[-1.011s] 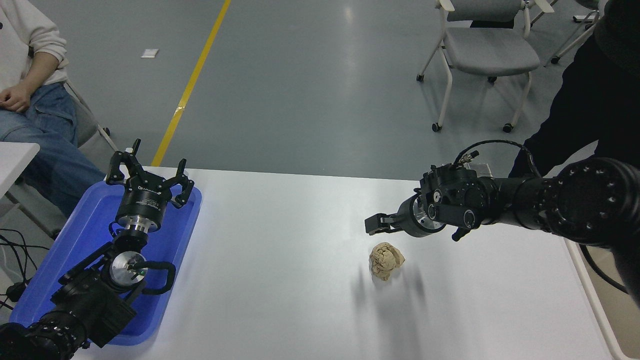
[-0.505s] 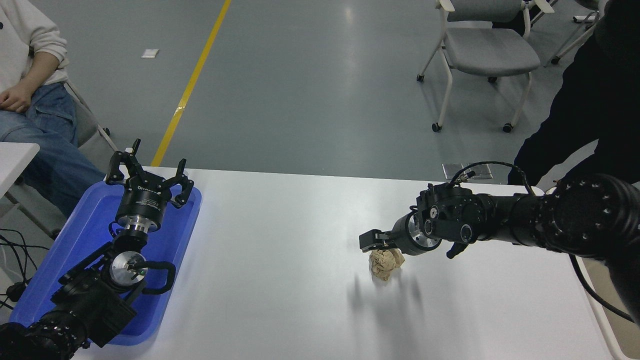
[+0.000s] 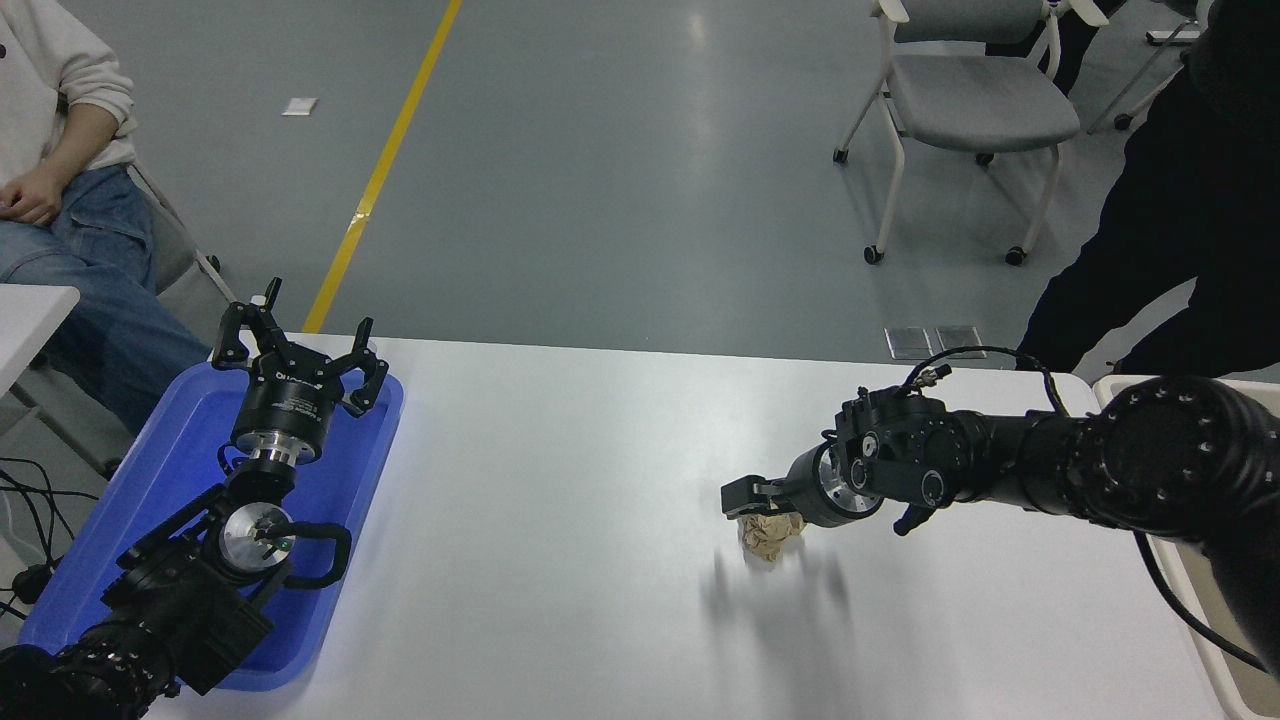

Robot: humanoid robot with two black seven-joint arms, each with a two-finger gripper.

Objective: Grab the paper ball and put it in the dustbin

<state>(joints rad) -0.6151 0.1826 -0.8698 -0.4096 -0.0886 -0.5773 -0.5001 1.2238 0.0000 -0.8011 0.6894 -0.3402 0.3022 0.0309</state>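
Observation:
The tan paper ball (image 3: 764,538) lies on the white table (image 3: 560,480), right of the middle. My right gripper (image 3: 748,498) reaches in from the right and hangs low right over the ball, covering its top; it looks open and the ball rests on the table. Of the beige dustbin only the pale rim (image 3: 1112,384) and part of the inside show at the right edge, behind my right arm. My left gripper (image 3: 297,352) is parked open over the blue tray at the lower left.
A shallow blue tray (image 3: 160,470) lies on the table's left end under the left arm. A person in jeans (image 3: 70,270) sits at the far left. A person in black (image 3: 1170,220) stands at the far right, near a grey chair (image 3: 975,95).
My right gripper has moved down and slightly left, from above and behind the paper ball to right on top of it. The ball has stayed put. The left arm has not moved.

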